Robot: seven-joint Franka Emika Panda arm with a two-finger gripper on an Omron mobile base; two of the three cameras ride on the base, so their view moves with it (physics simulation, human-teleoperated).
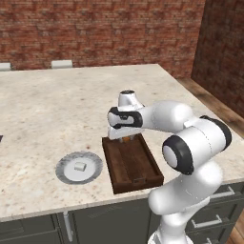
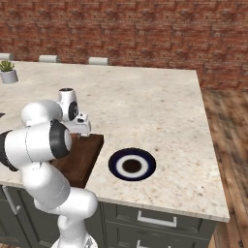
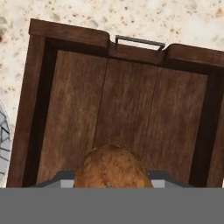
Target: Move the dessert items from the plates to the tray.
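A brown ball (image 3: pixel 113 167) sat gripped in the gripper (image 1: pixel 126 138) above the tray (image 1: pixel 127 164), whose floor lay bare inside raised edges. A white cube (image 1: pixel 79 166) rested on the grey plate (image 1: pixel 66 171), left of the tray. The arm reached forward, hand pointing down.

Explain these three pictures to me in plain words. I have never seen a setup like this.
It is a white robot arm on a kitchen counter, all computer-rendered. Two pictures come from cameras behind the arm, left and right; the third looks down from the hand itself. On the counter lie a dark wooden tray, a grey ribbed plate with a small white cube, and a blue-rimmed plate that now carries nothing. The claw hangs over the tray, closed on a round brown ball, one of two desserts going to the tray.
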